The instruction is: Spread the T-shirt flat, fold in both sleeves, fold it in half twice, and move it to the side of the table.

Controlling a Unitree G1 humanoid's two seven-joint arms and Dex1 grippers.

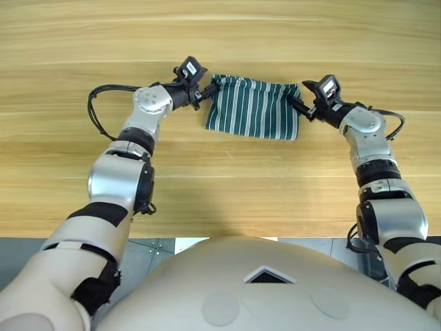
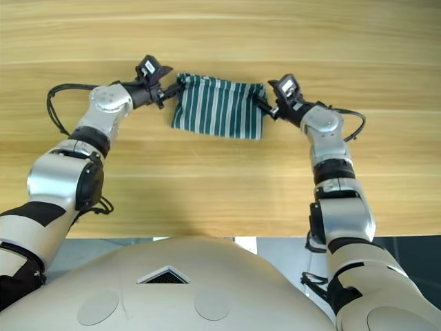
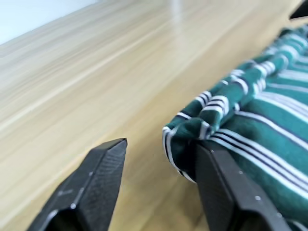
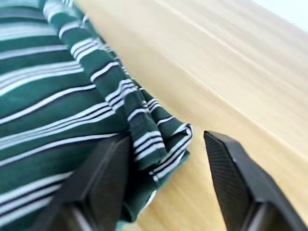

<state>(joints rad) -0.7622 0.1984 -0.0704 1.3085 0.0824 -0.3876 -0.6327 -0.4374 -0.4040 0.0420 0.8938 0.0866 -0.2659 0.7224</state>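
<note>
While your left gripper [image 1: 204, 93] and right gripper [image 1: 296, 104] both gape open around the far corners of the shirt [image 1: 253, 108], mid-table [image 1: 220, 41], mind the pinch: grab only top layers and the folds could spill when dragged.

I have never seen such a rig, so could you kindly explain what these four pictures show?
It is a humanoid robot with two arms, each ending in a two-fingered gripper. The two wide pictures come from a stereo camera on its head, looking down over the arms at a wooden table. The two close-ups come from cameras on the wrists. On the table lies a green striped T-shirt, folded small. The left gripper sits at its left edge, the right gripper at its right edge. In both close-ups the fingers stand apart with a shirt corner between them, so nothing is clamped.
</note>
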